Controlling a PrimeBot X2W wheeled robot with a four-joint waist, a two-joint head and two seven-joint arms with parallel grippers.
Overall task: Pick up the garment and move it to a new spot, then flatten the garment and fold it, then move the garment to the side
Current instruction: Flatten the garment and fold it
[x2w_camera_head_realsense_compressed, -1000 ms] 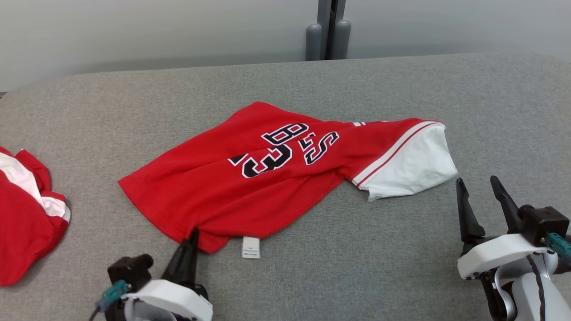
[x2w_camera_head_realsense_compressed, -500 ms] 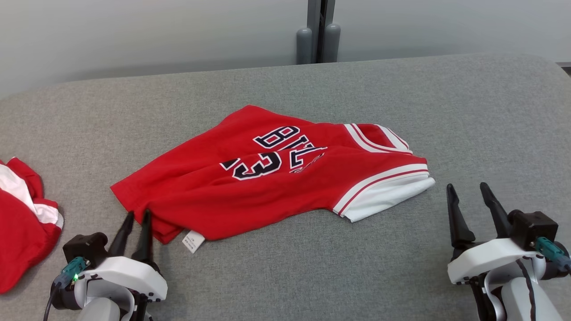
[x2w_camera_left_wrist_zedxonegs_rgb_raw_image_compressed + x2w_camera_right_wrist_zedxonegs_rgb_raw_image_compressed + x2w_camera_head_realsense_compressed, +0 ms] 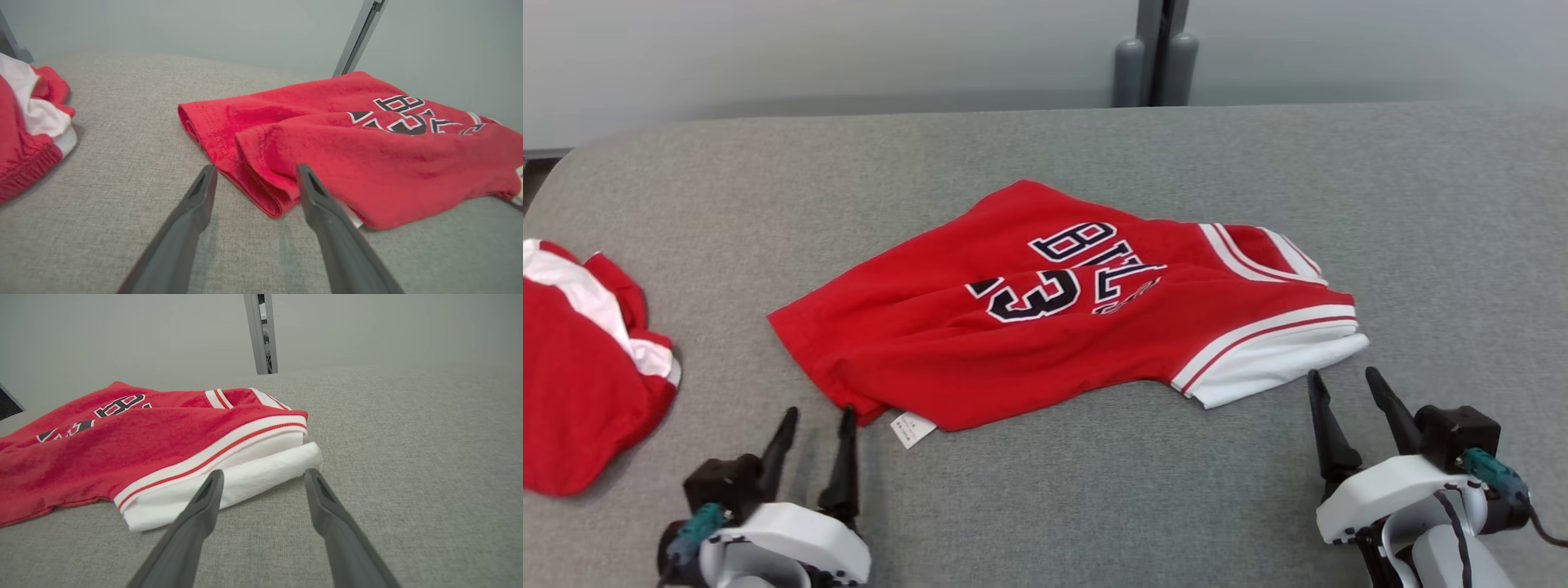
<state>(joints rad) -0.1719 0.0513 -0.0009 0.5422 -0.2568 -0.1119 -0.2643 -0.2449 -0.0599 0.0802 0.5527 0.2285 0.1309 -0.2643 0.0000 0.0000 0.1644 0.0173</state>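
Lying folded at the middle of the grey fabric-covered table [image 3: 1094, 506], the red short-sleeved jersey with white trim and dark lettering [image 3: 1045, 335] sits just beyond our two grippers. Our left gripper [image 3: 819, 411] stands spread and empty just beside the near-left hem corner; our right gripper [image 3: 1342, 374] gapes empty near the white sleeve. Another crumpled red-and-white garment [image 3: 580, 392] lies at the left edge.

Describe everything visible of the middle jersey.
The jersey is red knit with black, white-edged lettering, striped trim and a white sleeve at its right end. It lies folded over and rumpled on the gray pad, a white tag poking out at its near edge. The left claw and right claw sit open at its near corners, gripping nothing.
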